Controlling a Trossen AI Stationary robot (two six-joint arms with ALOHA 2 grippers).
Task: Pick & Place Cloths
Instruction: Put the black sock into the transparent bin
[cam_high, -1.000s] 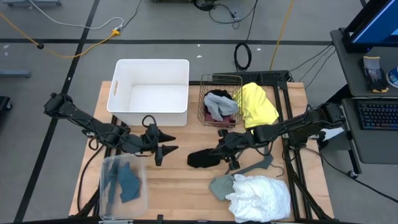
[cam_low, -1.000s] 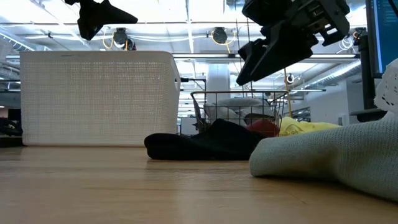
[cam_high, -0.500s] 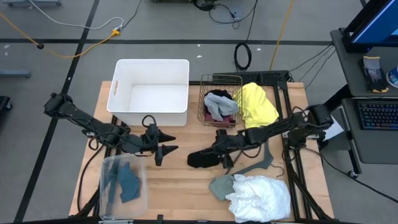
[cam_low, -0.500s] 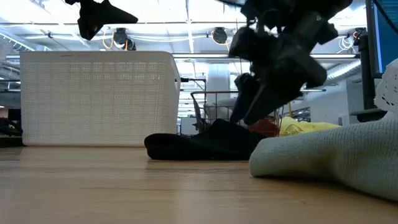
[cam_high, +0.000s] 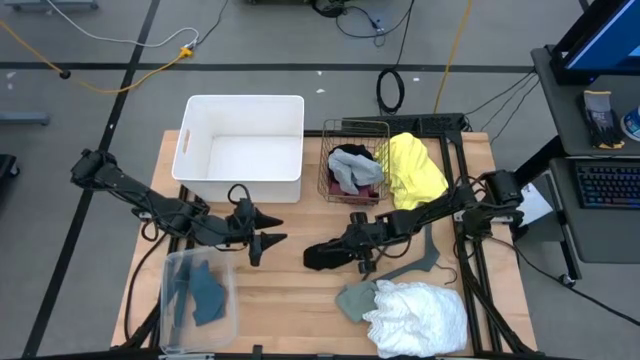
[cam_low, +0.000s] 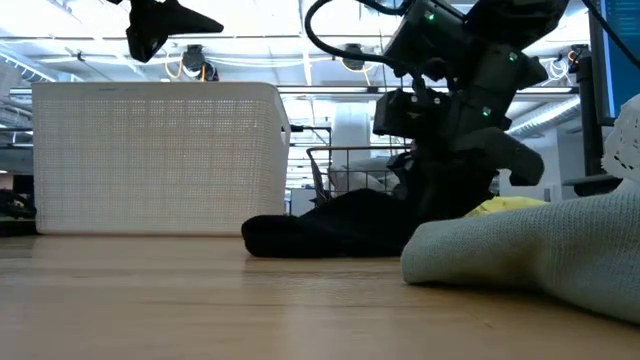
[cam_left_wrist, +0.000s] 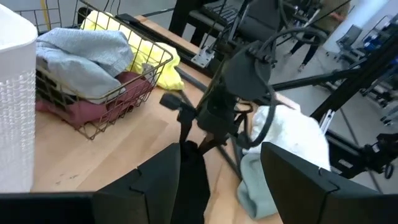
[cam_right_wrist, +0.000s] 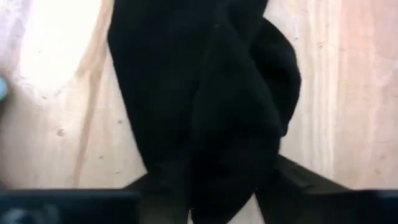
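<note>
Black cloth (cam_high: 322, 256) lies mid-table, at 6 o'clock from the wire basket (cam_high: 354, 162). The right gripper (cam_high: 352, 258) is down on it, fingers spread around a fold, apparently to pinch it. At 9 o'clock, the left gripper (cam_high: 268, 228) waits, parted and empty.

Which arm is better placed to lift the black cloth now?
The right. Its claw is down on the black cloth, fabric between its fingers in the right wrist view. The left claw hangs open above the table, off to the cloth's side.
</note>
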